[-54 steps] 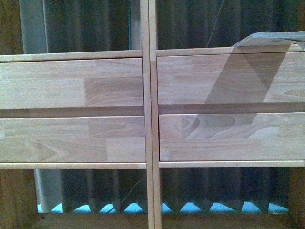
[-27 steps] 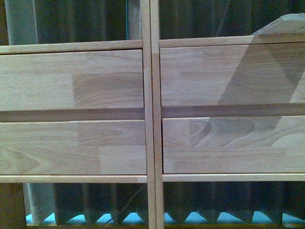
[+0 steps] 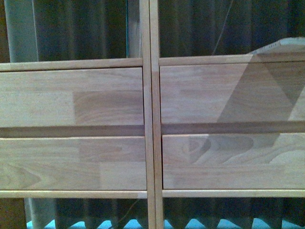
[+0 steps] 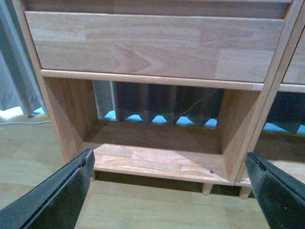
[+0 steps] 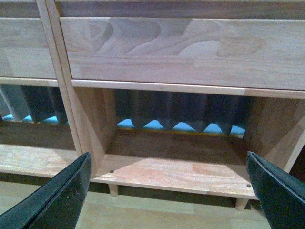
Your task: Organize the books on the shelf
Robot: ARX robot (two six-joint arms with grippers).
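Wood fills the view: left gripper (image 4: 169, 157) and right gripper (image 5: 167, 160) gape empty, low by the 2 bottom bays (image 4: 152, 160) of the shelf (image 3: 151, 119), a pale book (image 3: 282, 47) rests above the right drawers (image 3: 228, 95), and an arm rising blind could knock it off.

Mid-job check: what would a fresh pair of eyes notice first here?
The light-wood shelf fills the front view, its four drawer fronts split by the central divider. At upper right, the corner of what looks like a pale book pokes in above the right drawers, throwing a slanted shadow across them. The left gripper and right gripper hang open before the bottom compartments.
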